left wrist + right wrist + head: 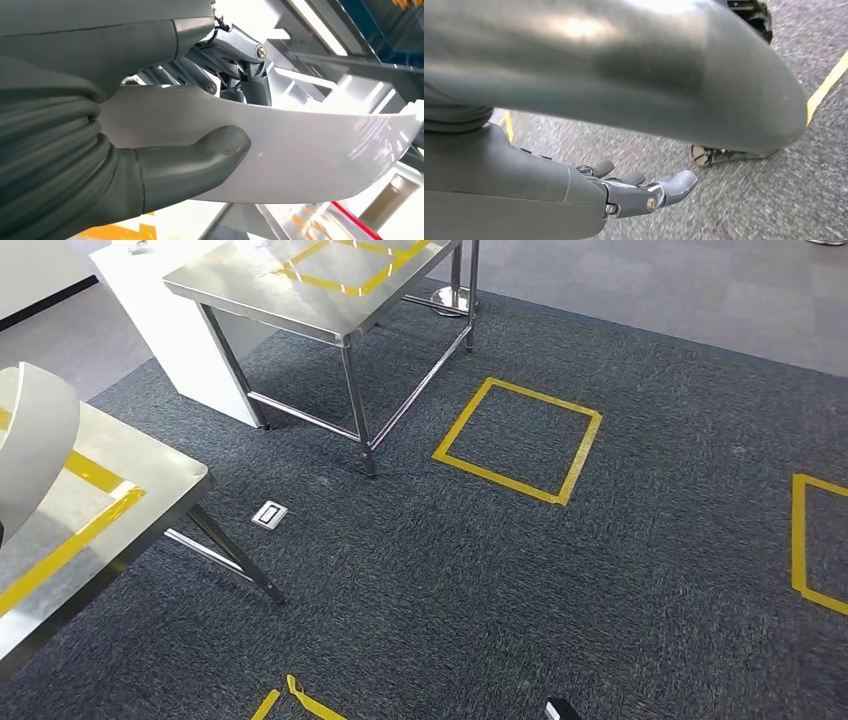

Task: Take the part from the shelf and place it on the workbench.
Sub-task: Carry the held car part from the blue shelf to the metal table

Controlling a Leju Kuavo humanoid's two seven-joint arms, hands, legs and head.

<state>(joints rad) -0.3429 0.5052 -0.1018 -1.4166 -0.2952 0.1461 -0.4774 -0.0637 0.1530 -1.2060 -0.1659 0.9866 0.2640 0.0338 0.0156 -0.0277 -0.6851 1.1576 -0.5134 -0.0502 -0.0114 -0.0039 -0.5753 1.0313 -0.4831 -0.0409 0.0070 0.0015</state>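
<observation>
Part (pixel 310 150), a curved white panel, is gripped by the left hand (pixel 200 125): the thumb (pixel 210 150) is pressed on one face and the darker fingers (pixel 240 75) on the other. It is held up above a steel table (pixel 150 475). Nothing is held in the right hand (pixel 634 192), fingers loosely spread over dark carpet (pixel 749 200).

A dark grey carpet (pixel 430 570) covered the floor, marked with a square of yellow tape (pixel 518 440) and part of another tape outline (pixel 812 540) at the right edge. A small white floor plate (pixel 269 514) lay in the carpet. Farther back stood a steel table (pixel 300 290) with yellow tape on top, beside a white cabinet (pixel 170 330).
</observation>
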